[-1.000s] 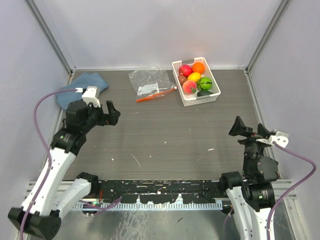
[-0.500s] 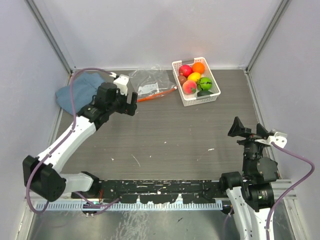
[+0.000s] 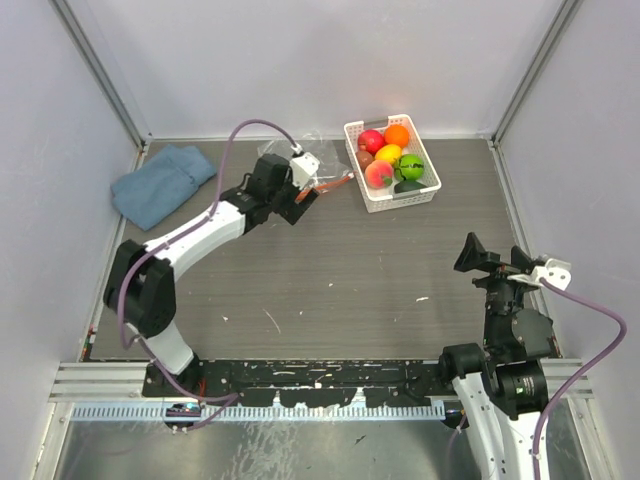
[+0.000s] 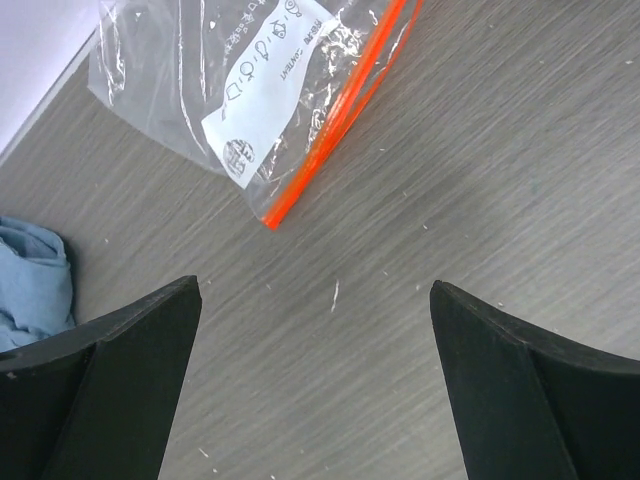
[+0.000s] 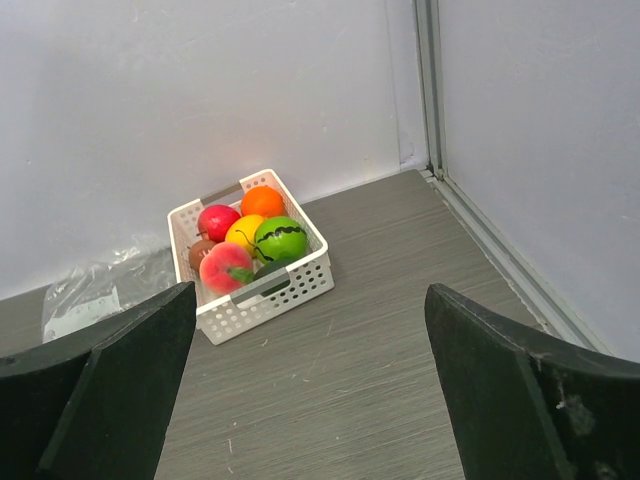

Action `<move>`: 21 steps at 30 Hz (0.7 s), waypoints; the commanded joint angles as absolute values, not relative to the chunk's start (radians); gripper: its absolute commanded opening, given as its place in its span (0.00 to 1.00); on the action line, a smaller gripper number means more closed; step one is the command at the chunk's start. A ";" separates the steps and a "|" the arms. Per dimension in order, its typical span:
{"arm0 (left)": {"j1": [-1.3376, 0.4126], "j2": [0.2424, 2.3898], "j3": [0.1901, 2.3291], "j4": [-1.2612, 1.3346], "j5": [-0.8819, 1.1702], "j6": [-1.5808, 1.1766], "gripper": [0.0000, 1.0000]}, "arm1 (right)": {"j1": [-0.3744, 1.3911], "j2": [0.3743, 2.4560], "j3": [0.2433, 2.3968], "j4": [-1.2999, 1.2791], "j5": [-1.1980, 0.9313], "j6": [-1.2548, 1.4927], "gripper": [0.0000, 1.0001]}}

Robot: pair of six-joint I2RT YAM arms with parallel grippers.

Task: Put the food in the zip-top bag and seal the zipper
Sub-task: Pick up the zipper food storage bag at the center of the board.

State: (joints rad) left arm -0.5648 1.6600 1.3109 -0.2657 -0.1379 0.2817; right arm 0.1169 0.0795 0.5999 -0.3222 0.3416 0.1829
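The clear zip-top bag (image 4: 190,70) with a white label (image 4: 265,95) lies flat at the back of the table; my left arm hides part of it in the top view (image 3: 335,163). Its red-orange zipper (image 4: 335,120) runs along the near side (image 3: 337,183). My left gripper (image 3: 300,203) is open and empty just short of the zipper's left end, also in the left wrist view (image 4: 315,290). The food sits in a white basket: red (image 3: 371,140), orange (image 3: 397,134), yellow (image 3: 389,153), peach (image 3: 379,174), green (image 3: 410,166), brown (image 3: 366,158). My right gripper (image 3: 490,258) is open and empty at the near right, far from the basket.
The white lattice basket (image 3: 400,200) stands right of the bag, also in the right wrist view (image 5: 270,300). A folded blue cloth (image 3: 160,185) lies at the back left and shows in the left wrist view (image 4: 30,270). Grey walls enclose the table.
My left arm has swung from near the blue cloth to the right and back, ending over the bag's near edge. The right arm has barely moved.
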 commanded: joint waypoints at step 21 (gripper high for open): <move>-0.597 2.177 1.647 -0.032 -0.320 0.592 0.80 | 0.121 0.146 0.615 -0.279 0.315 0.155 1.00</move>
State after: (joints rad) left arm -0.5938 2.1464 1.5753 -0.1081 -0.2741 0.5346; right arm 0.1169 0.1223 0.5999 -0.3222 0.3294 0.1711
